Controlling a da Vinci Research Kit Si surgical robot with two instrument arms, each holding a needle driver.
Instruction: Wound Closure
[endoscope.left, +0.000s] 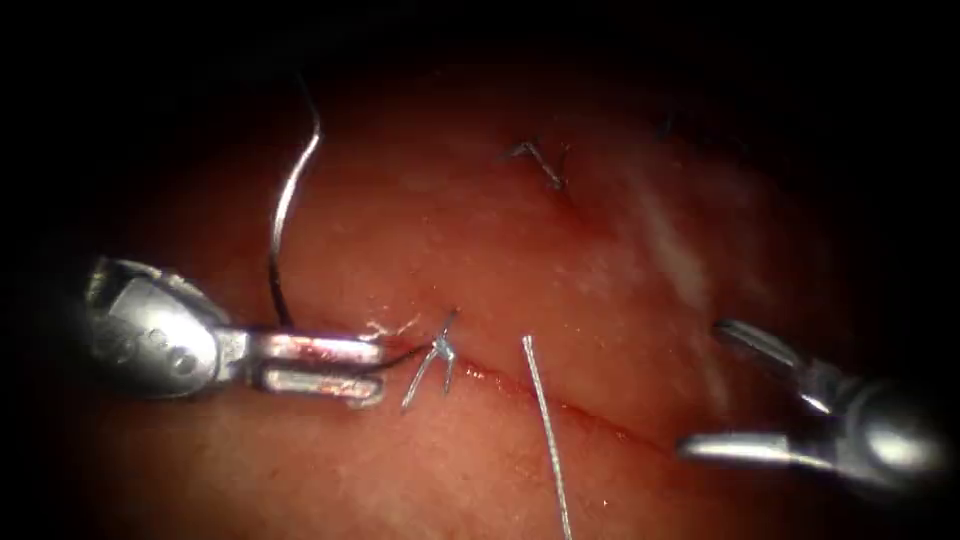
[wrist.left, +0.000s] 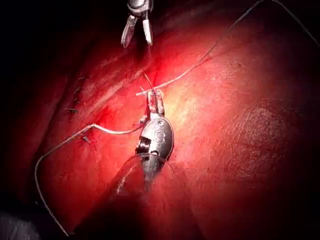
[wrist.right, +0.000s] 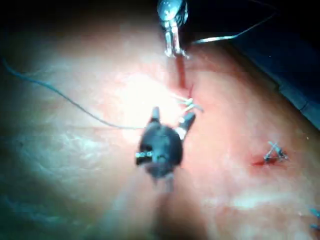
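Jaws on the left tool (endoscope.left: 330, 368) look pressed together, pinching the needle (endoscope.left: 285, 215) just beside the knot (endoscope.left: 440, 352) at the cut (endoscope.left: 560, 400). Right tool (endoscope.left: 745, 395) hovers with jaws spread wide, holding nothing, over the tissue (endoscope.left: 450, 240) right of the cut. No writing can be read. Needle arcs upward, its thread running into darkness. One cut end (endoscope.left: 545, 430) lies across the cut.

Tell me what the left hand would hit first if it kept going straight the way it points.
Probably the knot on the cut, just ahead of the left hand, which grips the needle; depth is unclear.
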